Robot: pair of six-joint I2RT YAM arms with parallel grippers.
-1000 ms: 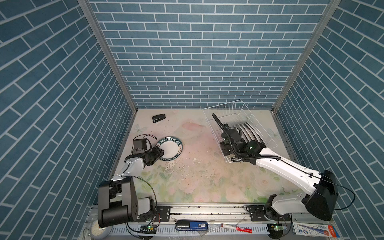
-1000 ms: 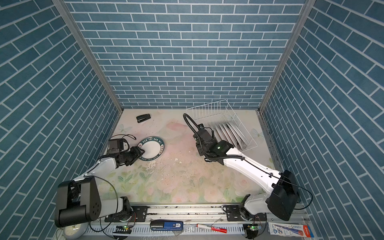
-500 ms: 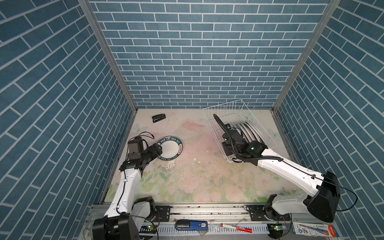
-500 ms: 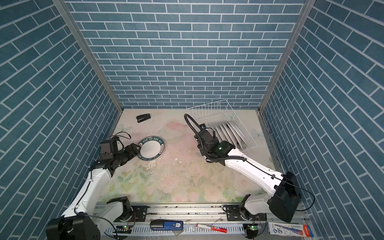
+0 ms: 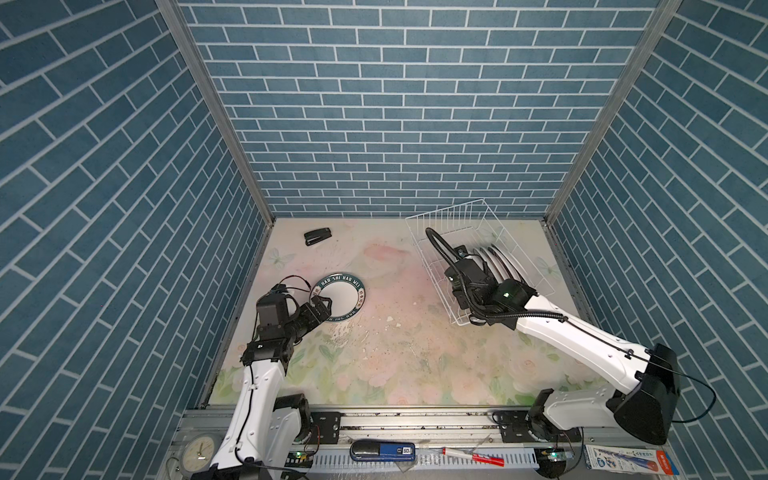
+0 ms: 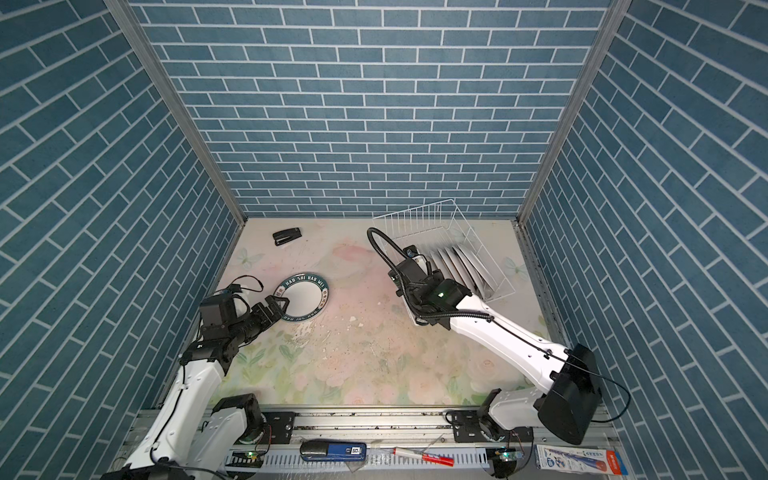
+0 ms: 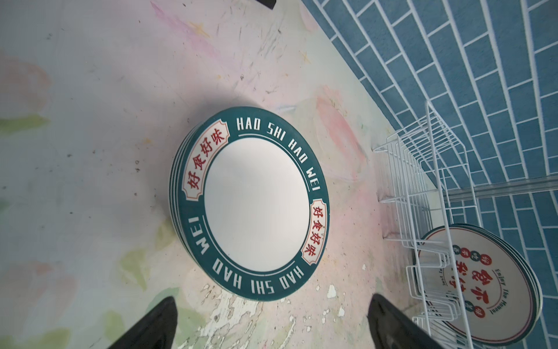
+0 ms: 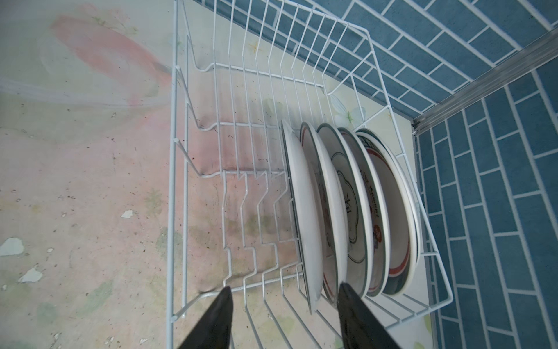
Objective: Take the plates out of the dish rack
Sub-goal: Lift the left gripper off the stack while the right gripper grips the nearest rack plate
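A short stack of green-rimmed plates (image 5: 338, 297) (image 6: 305, 297) (image 7: 250, 205) lies flat on the table at the left. My left gripper (image 7: 271, 302) (image 5: 322, 305) stands wide open and empty just short of the stack's near edge. The white wire dish rack (image 5: 457, 224) (image 6: 415, 220) (image 8: 175, 181) stands at the back right. Several plates (image 5: 494, 262) (image 6: 457, 266) (image 8: 305, 211) stand edge-on in its far end. My right gripper (image 8: 283, 287) is open over the rack. The rim of the nearest white plate lies between its fingers, untouched.
A black stapler (image 5: 318, 237) (image 6: 286, 237) lies at the back left. The near rows of rack dividers (image 8: 250, 211) hold nothing. On the front rail lie a small clock (image 5: 199, 451), a blue and black tool (image 5: 382, 451) and a red marker (image 5: 473, 455). Brick walls close three sides.
My left gripper has opened wide and drawn back off the rim of the stacked plates, its arm rising. The right arm has barely moved.
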